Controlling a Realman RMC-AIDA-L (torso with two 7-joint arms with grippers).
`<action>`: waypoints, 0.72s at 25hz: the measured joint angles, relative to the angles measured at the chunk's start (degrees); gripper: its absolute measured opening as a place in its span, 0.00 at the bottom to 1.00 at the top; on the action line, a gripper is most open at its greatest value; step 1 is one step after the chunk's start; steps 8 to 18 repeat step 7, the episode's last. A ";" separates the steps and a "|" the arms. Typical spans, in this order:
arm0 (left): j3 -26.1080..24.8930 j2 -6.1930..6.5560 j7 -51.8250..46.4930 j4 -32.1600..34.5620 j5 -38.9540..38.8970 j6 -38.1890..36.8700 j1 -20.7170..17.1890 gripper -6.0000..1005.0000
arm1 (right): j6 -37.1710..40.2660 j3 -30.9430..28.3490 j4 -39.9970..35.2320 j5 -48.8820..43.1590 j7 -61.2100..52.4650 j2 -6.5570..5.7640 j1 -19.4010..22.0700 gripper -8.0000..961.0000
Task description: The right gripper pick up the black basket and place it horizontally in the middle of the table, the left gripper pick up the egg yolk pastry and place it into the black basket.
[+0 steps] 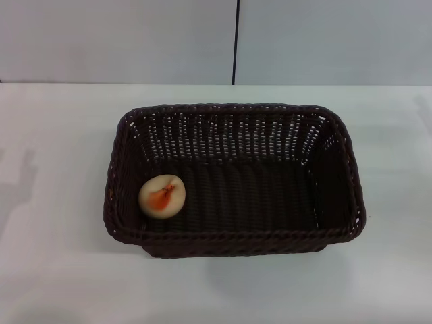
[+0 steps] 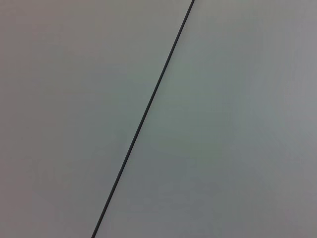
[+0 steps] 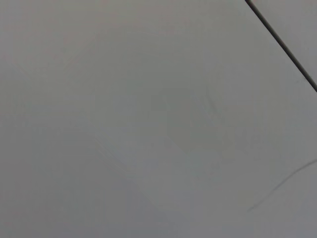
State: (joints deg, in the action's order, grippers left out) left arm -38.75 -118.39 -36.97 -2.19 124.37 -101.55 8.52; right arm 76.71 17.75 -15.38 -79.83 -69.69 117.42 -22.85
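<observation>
The black basket (image 1: 233, 239) lies lengthwise across the middle of the white table (image 1: 54, 270) in the head view. The egg yolk pastry (image 1: 162, 196), cream with an orange-red patch, rests inside the basket at its front left corner, against the wall. Neither gripper shows in any view. The left wrist view shows only pale grey wall panels with a dark seam (image 2: 143, 116). The right wrist view shows only a pale grey panel with a dark seam (image 3: 282, 44) in one corner.
Pale grey wall panels with a dark vertical seam (image 1: 235, 40) stand behind the table's far edge. Bare tabletop lies on all sides of the basket.
</observation>
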 joint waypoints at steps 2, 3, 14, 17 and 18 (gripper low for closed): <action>0.00 0.00 -0.02 0.00 0.00 -0.04 -0.02 0.57 | 0.00 -0.34 0.00 0.02 0.00 0.00 0.05 0.62; 0.00 0.00 -0.02 0.00 0.00 -0.04 -0.02 0.57 | 0.00 -0.34 0.00 0.02 0.00 0.00 0.05 0.62; 0.01 -0.01 -0.03 0.00 0.00 -0.08 -0.04 0.57 | 0.01 -0.48 0.00 0.04 0.00 -0.01 0.08 0.62; 0.01 -0.01 -0.03 0.00 0.00 -0.08 -0.04 0.57 | 0.01 -0.48 0.00 0.04 0.00 -0.01 0.08 0.62; 0.01 -0.01 -0.03 0.00 0.00 -0.08 -0.04 0.57 | 0.01 -0.48 0.00 0.04 0.00 -0.01 0.08 0.62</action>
